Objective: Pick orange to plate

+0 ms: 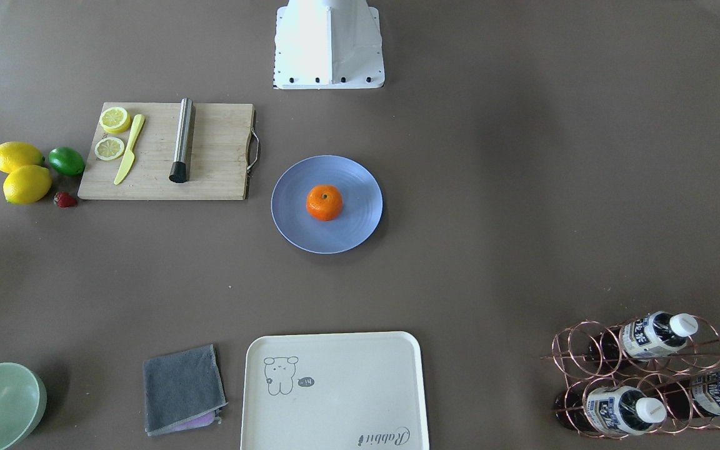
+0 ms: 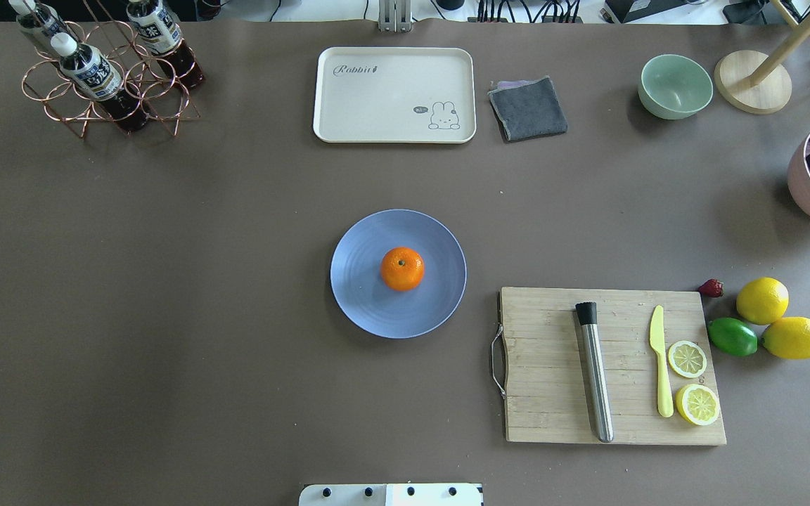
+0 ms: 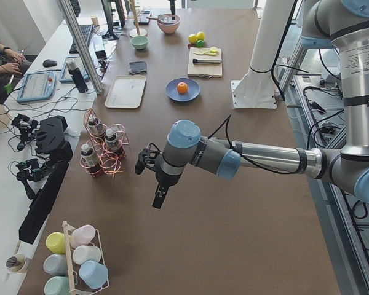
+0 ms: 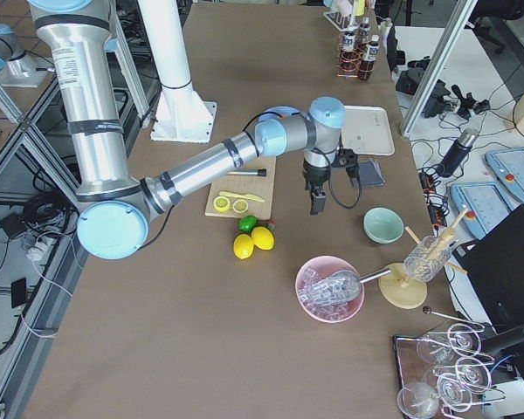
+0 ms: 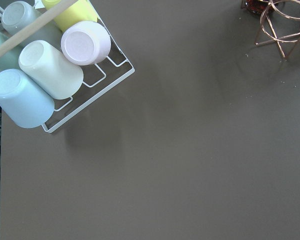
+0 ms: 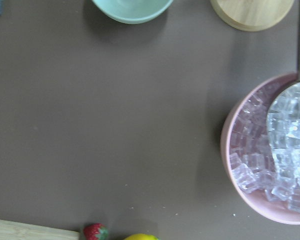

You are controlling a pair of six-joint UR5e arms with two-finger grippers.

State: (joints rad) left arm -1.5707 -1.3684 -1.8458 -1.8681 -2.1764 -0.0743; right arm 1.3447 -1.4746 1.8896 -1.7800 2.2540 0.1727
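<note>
The left claw (image 3: 157, 199) and right claw (image 4: 317, 204) hang up, apart or together I cannot tell; the orange (image 2: 402, 268) sits on the plate (image 2: 361, 303), near a wood board (image 2: 545, 365).

The left arm (image 3: 270, 158) and right arm (image 4: 201, 166) are showing silver tubes, pale-blue caps, black cables; the white base (image 1: 329, 44) is showing black screws.
</note>
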